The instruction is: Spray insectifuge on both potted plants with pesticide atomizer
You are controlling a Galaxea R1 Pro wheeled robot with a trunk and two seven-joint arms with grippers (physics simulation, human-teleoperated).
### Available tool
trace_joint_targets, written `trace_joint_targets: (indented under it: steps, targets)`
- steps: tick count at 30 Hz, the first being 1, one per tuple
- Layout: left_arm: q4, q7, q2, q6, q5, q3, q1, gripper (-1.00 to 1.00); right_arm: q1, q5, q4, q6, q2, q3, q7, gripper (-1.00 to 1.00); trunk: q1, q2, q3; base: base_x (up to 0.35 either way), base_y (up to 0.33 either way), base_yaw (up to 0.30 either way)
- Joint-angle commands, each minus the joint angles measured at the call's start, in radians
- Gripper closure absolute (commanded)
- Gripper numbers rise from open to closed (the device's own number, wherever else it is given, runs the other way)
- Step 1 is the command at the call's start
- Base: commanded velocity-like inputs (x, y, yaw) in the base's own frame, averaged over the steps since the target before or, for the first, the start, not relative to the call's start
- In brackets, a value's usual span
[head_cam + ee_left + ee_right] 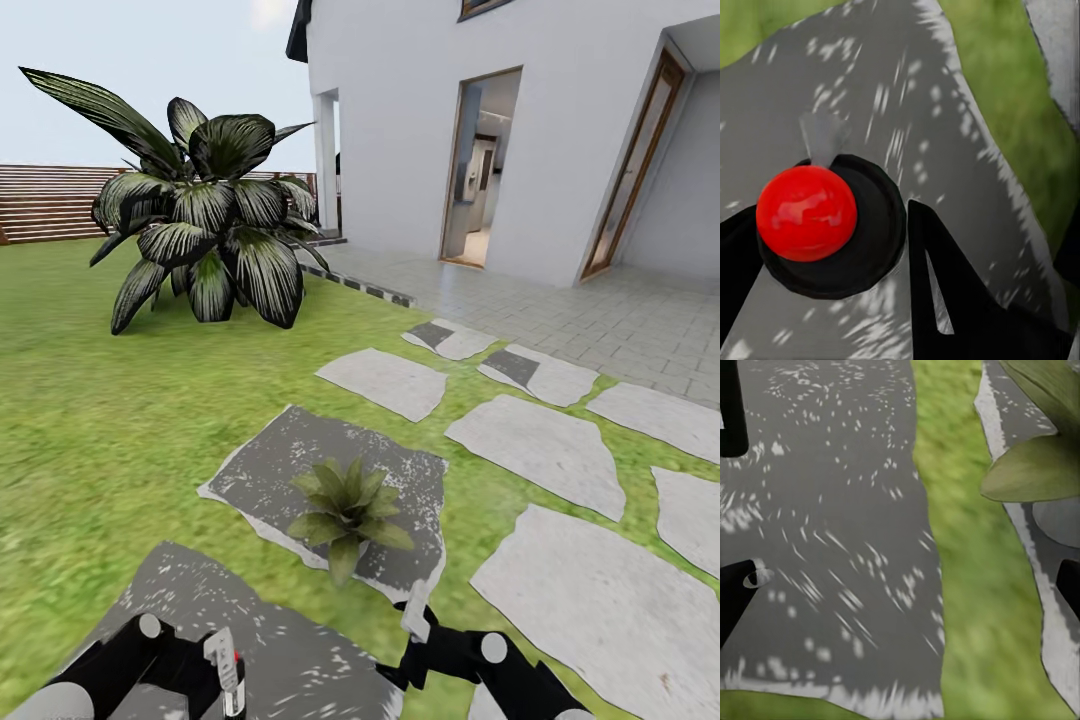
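One potted plant (346,505), a low rosette of pointed green leaves, stands on a dark speckled stepping stone (280,460) just ahead of me. The second potted plant is the big dark broad-leaved one at the back left. At the bottom left my left gripper (222,678) is shut on the pesticide atomizer (224,660). From above, the atomizer (806,212) shows a red knob on a round black cap and a pale grey nozzle, held between the black fingers (960,300). My right gripper (415,618) hangs open and empty just short of the plant, whose leaf (1035,472) and grey pot (1061,521) sit beside the right gripper (900,589).
A big dark broad-leaved potted plant stands on the lawn (90,420) at the back left, before a brown slatted fence (50,200). Pale stepping stones (535,445) lead right to a paved terrace (620,320) and a white house with an open doorway (478,170).
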Motion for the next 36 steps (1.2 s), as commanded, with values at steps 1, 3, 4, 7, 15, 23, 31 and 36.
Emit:
trace_joint_targets:
  steps: [1, 3, 4, 7, 15, 23, 31, 36]
  targets:
    - [-0.007, -0.001, -0.006, -0.004, -0.009, -0.001, -0.001, 1.00, 0.000, 0.011, -0.001, -0.006, 0.000, -0.001, 0.000, -1.00, 0.000, 0.000, -0.001, 0.000, 0.000, 0.000]
    - [-0.017, -0.002, -0.017, -0.001, -0.011, -0.003, -0.003, 1.00, 0.000, 0.012, -0.002, -0.006, 0.001, 0.001, 0.002, -1.00, 0.000, 0.000, -0.001, 0.000, 0.000, 0.000]
    - [-0.021, -0.003, -0.023, 0.001, -0.016, -0.004, -0.009, 1.00, -0.001, 0.012, -0.004, -0.006, 0.002, 0.001, 0.002, -1.00, 0.000, 0.000, -0.001, 0.000, 0.000, 0.000]
    - [-0.023, -0.005, -0.040, 0.005, -0.030, -0.005, -0.026, 1.00, -0.003, 0.013, -0.010, -0.004, 0.004, 0.002, 0.013, -1.00, 0.000, 0.000, -0.001, 0.000, 0.000, 0.000]
    - [-0.025, -0.008, -0.182, 0.088, -0.172, -0.005, -0.072, 1.00, -0.046, 0.011, -0.019, -0.001, 0.008, 0.003, 0.107, -1.00, 0.000, 0.000, -0.001, 0.000, 0.000, 0.000]
    - [-0.025, -0.009, -0.203, 0.092, -0.208, -0.005, -0.092, 1.00, -0.059, 0.013, -0.035, -0.001, 0.009, 0.003, 0.214, 1.00, 0.000, 0.000, -0.001, 0.000, 0.000, 0.000]
    - [-0.025, -0.009, -0.246, 0.092, -0.244, -0.006, -0.093, 1.00, -0.062, 0.013, -0.044, 0.025, 0.015, 0.003, 0.218, 1.00, 0.000, 0.000, -0.001, 0.000, 0.000, 0.000]
    - [-0.025, -0.008, -0.269, 0.091, -0.244, -0.006, -0.093, 1.00, -0.062, 0.013, -0.064, 0.066, 0.028, 0.003, 0.219, 1.00, 0.000, 0.000, -0.001, 0.000, 0.000, 0.000]
